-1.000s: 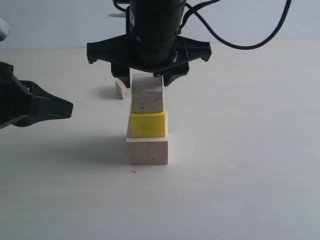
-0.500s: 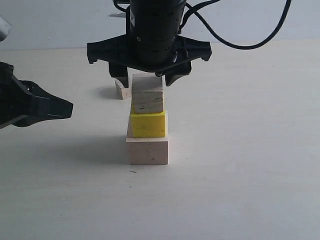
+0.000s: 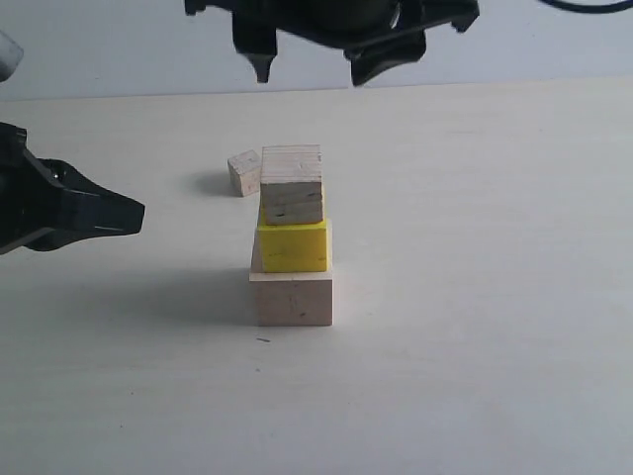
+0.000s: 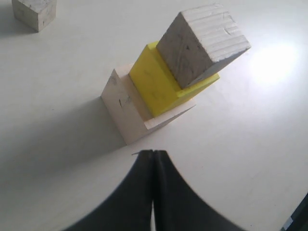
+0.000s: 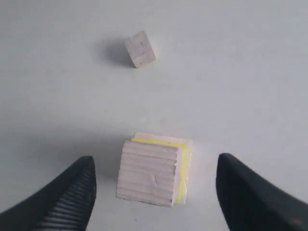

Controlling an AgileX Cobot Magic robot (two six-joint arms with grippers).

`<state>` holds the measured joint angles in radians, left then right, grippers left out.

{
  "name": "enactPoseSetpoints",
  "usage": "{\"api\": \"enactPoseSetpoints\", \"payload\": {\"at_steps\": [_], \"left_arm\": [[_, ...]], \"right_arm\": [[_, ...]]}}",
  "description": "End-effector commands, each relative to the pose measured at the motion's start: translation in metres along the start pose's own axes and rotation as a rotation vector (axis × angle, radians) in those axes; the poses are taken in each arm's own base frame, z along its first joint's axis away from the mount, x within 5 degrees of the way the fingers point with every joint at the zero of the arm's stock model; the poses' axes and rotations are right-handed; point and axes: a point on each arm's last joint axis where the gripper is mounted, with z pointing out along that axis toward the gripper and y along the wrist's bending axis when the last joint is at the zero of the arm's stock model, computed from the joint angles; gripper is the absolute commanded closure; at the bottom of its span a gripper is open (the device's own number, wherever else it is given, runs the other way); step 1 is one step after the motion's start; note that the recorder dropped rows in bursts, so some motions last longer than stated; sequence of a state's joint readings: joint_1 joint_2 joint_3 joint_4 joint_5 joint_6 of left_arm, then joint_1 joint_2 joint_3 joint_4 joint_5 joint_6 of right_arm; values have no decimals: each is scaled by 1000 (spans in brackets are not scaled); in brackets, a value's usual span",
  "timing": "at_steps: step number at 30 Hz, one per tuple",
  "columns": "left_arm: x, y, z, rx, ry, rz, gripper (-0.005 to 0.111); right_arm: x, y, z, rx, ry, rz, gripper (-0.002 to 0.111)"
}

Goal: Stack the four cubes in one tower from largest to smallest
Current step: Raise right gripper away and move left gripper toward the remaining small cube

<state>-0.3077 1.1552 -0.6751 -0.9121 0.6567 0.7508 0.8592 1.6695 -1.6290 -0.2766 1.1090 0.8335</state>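
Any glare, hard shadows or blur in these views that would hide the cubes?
Exterior view: soft shadows fall left of the stack and the loose smallest cube; nothing is hidden. Left wrist view: a bright glare patch on the table beside the stack, cubes unaffected. Right wrist view: flat, slightly washed-out light, yet the layered grain of the top cube is readable.

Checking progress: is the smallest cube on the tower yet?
Off. The smallest cube sits alone on the table, apart from the three-cube tower.
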Motion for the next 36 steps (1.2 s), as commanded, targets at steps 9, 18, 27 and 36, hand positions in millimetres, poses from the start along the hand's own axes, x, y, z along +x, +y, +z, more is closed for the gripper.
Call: {"api": "enactPoseSetpoints", "payload": {"at_steps": [9,18,27,36], "left_arm": [[-1,0,-1,-9,-17,6,107],[-18,9,-3,-110,-127,21,107],[-78,44,-12,-189,-127,3,107],[-134,72,21,-102,6,125,88]], "right_arm": [[-19,-25,-39,148,-225,-162,108],[-15,-30,-40,186,-181,-150,108],[6,-45,-36,220,-108,-160,108],[43,-70,-42,185,-31,-152,108]]}}
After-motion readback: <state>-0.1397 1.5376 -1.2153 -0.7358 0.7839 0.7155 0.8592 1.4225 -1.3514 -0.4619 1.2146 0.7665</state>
